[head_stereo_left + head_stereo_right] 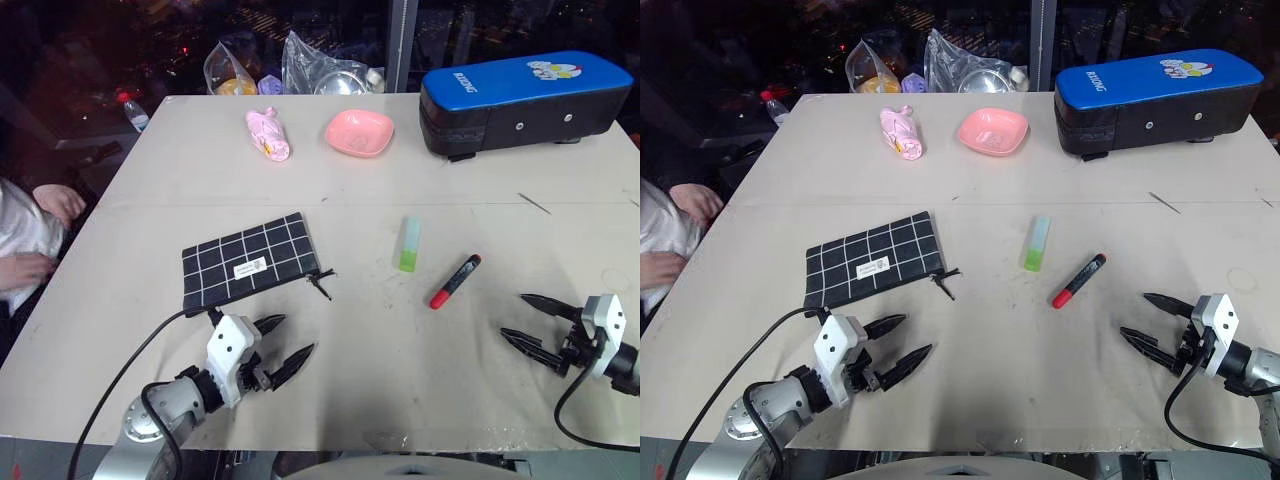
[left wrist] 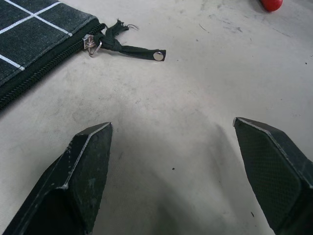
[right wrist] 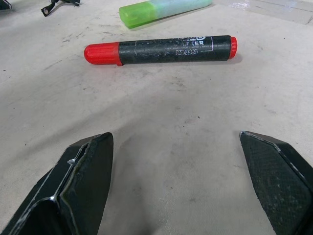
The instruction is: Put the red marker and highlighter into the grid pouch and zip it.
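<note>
1. The red marker (image 1: 455, 281) lies flat on the pale table (image 1: 350, 390), right of centre, its red cap toward the robot and its dark barrel angled away.
2. The highlighter (image 1: 409, 244) lies just beside it on the left, apart from it, with its brighter green end nearer the robot.
3. The grid pouch (image 1: 248, 262) lies flat further left, its zipper running along the edge facing the robot and the zipper pull (image 2: 122, 44) trailing on the table off its corner.
4. The left gripper (image 1: 285, 345) hovers near the pouch's near edge, fingers spread wide and holding nothing.
5. The right gripper (image 1: 525, 320) hangs right of the marker, jaws wide apart and empty, pointing toward it.
6. At the far edge stand a pink bowl (image 1: 359, 132), a pink toy (image 1: 268, 134), a blue-and-black case (image 1: 525, 100) and plastic bags (image 1: 320, 68).
7. A person's hand (image 1: 60, 203) rests at the table's left side.
</note>
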Controlling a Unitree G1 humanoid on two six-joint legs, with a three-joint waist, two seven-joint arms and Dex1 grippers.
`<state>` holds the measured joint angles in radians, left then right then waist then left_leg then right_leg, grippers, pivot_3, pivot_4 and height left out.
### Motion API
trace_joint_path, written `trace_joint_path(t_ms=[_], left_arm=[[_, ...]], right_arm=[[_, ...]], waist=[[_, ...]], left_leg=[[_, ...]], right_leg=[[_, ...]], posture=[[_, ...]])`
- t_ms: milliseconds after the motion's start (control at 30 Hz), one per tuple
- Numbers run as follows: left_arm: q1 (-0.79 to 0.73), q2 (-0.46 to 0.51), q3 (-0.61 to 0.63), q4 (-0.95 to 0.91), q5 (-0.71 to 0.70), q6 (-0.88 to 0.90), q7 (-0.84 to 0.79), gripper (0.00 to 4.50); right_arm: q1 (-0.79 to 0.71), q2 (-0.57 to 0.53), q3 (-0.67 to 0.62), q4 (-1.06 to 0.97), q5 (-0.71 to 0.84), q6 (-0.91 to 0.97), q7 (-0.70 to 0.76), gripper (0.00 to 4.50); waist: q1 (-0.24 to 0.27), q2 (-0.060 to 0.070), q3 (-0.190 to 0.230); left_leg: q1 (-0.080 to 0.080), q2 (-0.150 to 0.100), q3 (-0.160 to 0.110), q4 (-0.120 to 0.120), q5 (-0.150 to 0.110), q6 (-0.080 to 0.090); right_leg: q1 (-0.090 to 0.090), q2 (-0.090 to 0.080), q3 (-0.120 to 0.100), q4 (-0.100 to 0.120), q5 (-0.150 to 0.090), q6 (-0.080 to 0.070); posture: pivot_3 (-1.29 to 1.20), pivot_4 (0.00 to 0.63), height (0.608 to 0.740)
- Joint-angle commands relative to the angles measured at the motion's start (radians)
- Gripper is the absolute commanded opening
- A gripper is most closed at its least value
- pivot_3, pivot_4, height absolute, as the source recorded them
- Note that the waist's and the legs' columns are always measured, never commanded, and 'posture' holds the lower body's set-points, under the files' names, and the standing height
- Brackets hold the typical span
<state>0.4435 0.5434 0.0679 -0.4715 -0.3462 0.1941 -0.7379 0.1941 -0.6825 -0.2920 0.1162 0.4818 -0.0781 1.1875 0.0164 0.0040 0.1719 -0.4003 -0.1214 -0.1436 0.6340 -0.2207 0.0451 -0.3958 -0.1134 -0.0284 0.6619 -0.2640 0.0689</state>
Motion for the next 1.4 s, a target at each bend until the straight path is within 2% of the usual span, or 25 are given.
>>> trace_joint_path(t_ms=[33,433,633,767,900,1033,1200,1333,1400], left_arm=[[0.023,0.004,0.015,-0.039,0.0,-0.032,-0.005,4.0],[0.067,0.008,0.072,-0.002,-0.042,-0.094,-0.063,4.0],[0.048,0.033,0.178,0.095,-0.058,-0.181,-0.117,4.0],[0.0,0.082,0.288,0.251,-0.039,-0.287,-0.157,4.0],[-0.036,0.148,0.395,0.418,-0.059,-0.383,-0.231,4.0],[-0.092,0.216,0.449,0.62,-0.027,-0.5,-0.29,4.0],[-0.187,0.305,0.442,0.874,0.092,-0.732,-0.281,4.0],[-0.253,0.352,0.394,1.004,0.169,-0.956,-0.293,4.0],[-0.291,0.376,0.375,1.062,0.238,-1.072,-0.245,4.0]], right_arm=[[-0.007,-0.017,-0.024,0.002,0.008,-0.019,0.02,4.14],[-0.01,-0.024,-0.017,-0.008,0.022,-0.017,0.054,4.14],[-0.006,0.018,0.025,-0.152,0.083,0.029,0.056,4.14],[-0.007,0.077,0.063,-0.299,0.163,0.077,0.045,4.14],[-0.003,0.093,0.099,-0.398,0.195,0.12,0.039,4.14],[-0.005,0.099,0.139,-0.471,0.207,0.153,0.025,4.14],[-0.016,0.106,0.172,-0.503,0.195,0.169,-0.001,4.14],[-0.009,0.108,0.183,-0.501,0.185,0.165,-0.003,4.14],[-0.008,0.107,0.183,-0.502,0.184,0.165,-0.005,4.14]], waist=[[0.0,0.0,0.0],[0.001,-0.001,0.0],[-0.001,-0.001,0.0],[-0.001,-0.001,0.0],[-0.001,-0.003,0.0],[0.0,-0.005,-0.001],[0.0,-0.008,-0.002],[0.002,-0.011,-0.003],[0.001,-0.011,-0.003]], left_leg=[[0.0,0.0,0.0,0.0,0.0,0.0],[0.0,0.0,0.001,0.0,-0.001,0.001],[0.0,0.001,0.001,0.0,-0.001,0.001],[0.0,0.003,0.0,0.0,-0.001,0.0],[0.0,0.003,0.001,0.0,-0.001,0.001],[0.0,0.003,0.001,0.0,-0.002,0.001],[0.0,0.003,0.001,0.0,-0.002,0.001],[0.0,0.003,0.001,0.0,-0.002,0.001],[0.0,0.003,0.001,0.0,-0.002,0.001]], right_leg=[[0.0,0.0,0.0,0.0,0.0,0.0],[0.0,0.0,0.0,0.0,-0.001,-0.001],[0.0,0.001,0.0,0.0,-0.001,-0.001],[0.0,0.002,0.0,0.0,-0.001,-0.001],[-0.001,0.002,0.001,-0.001,-0.001,-0.001],[-0.001,0.003,0.001,-0.002,-0.001,-0.001],[-0.001,0.003,0.001,-0.002,0.0,-0.001],[-0.001,0.003,0.001,-0.003,0.003,-0.003],[-0.001,0.003,0.001,-0.003,0.003,-0.004]], posture=[[0.0,0.15,0.734],[0.0,0.15,0.734],[0.0,0.15,0.734],[0.0,0.15,0.734],[0.0,0.15,0.734],[0.0,0.15,0.734],[0.0,0.15,0.734],[0.0,0.15,0.734],[0.0,0.15,0.734]])
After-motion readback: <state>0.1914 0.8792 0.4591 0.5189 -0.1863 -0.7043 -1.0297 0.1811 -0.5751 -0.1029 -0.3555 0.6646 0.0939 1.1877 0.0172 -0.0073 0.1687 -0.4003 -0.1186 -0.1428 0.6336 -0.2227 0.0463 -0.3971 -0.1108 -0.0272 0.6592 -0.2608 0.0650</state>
